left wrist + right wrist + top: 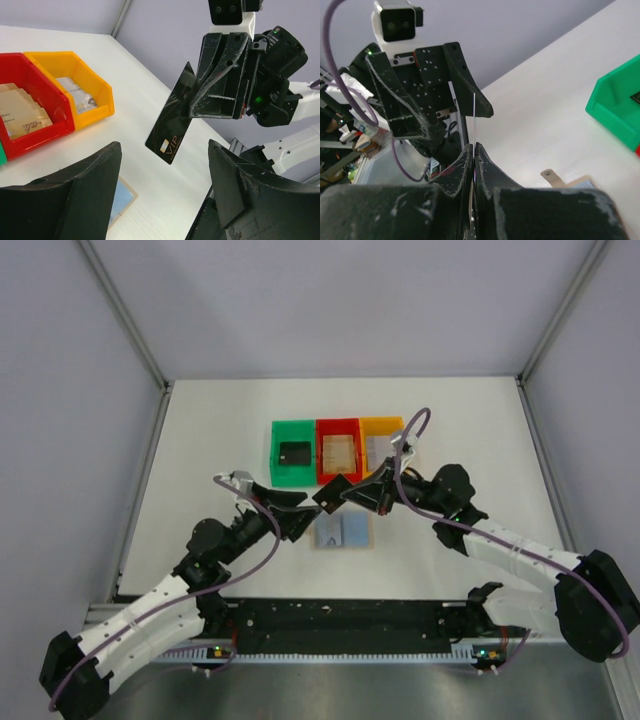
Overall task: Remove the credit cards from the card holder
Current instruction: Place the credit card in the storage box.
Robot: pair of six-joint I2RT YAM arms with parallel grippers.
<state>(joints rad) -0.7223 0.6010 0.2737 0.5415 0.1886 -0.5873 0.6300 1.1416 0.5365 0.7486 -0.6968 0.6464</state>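
The card holder lay open on the table, at 6 o'clock of the red bin. Just above it, at 12 o'clock, the right pincer was clamped on a black card; the left pincer stood open at 9. Pinched only by one end, the card could swivel or slip during carrying

A black card bears gold lettering; green bin, red bin, orange bin, light-blue card holder.

We had one cam overhead behind the arms; wrist cams faced each other close, sharing the black card.
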